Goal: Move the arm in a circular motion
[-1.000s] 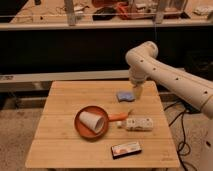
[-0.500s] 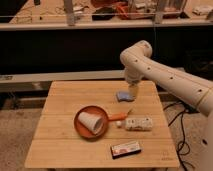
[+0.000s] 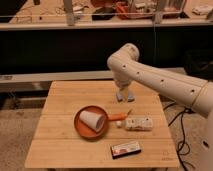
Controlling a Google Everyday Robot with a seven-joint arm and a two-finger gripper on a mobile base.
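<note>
Tool [image 3: 122, 89] hangs tip-down over the middle of the surface's [image 3: 55, 150] rear part; wide or narrow, I cannot tell. Front edge: flat box [image 3: 125, 148]. Mid-surface: orange plate [image 3: 80, 132] with a cup [image 3: 92, 120] lying on it. The arm [image 3: 165, 85] reaches in over the right edge. Most clutter lies frontward of the tool.

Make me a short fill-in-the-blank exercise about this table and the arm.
The white cup lies on its side on the ____ plate.
The gripper is right by the ____ object at the table's back.
The arm reaches in from the picture's ____ side.
The table is made of ____.
Missing words: orange, blue, right, wood.
</note>
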